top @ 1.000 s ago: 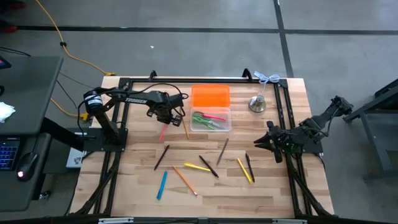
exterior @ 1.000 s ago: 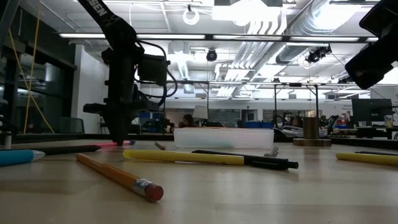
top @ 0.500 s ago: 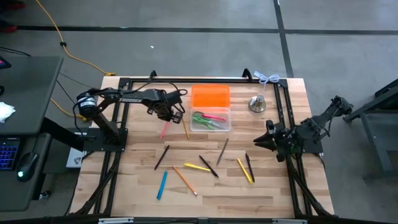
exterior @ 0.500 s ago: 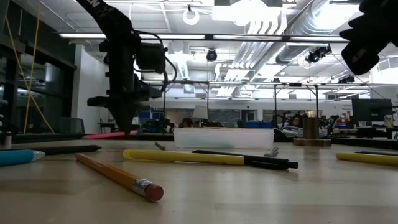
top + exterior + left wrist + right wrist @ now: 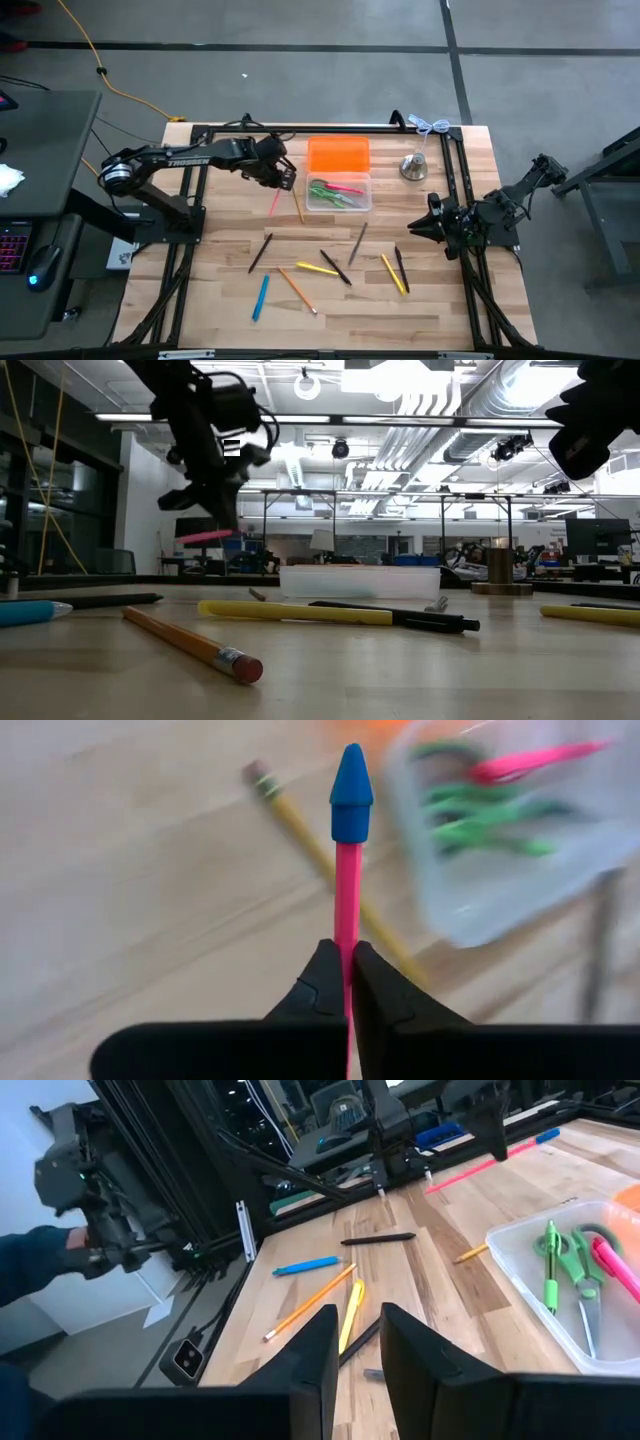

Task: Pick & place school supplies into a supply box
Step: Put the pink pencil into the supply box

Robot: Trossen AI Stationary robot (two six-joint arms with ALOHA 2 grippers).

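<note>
The left claw [image 5: 277,178] is clamped on a slim pink pen [image 5: 347,885] with a blue cap, lifted off the table [image 5: 230,280] just left of the clear supply box [image 5: 339,193], while the right claw [image 5: 425,226], fingers slightly apart, seemingly empty, waits near the table's right edge.

Wood-plank table [image 5: 440,300] w/ matt grain — clear glossy plastic supply box [image 5: 339,207], matt black plastic fingers [image 5: 320,992].

Overhead camera looks straight down; tabletop camera looks level across; both share the wooden table [image 5: 330,300].
</note>
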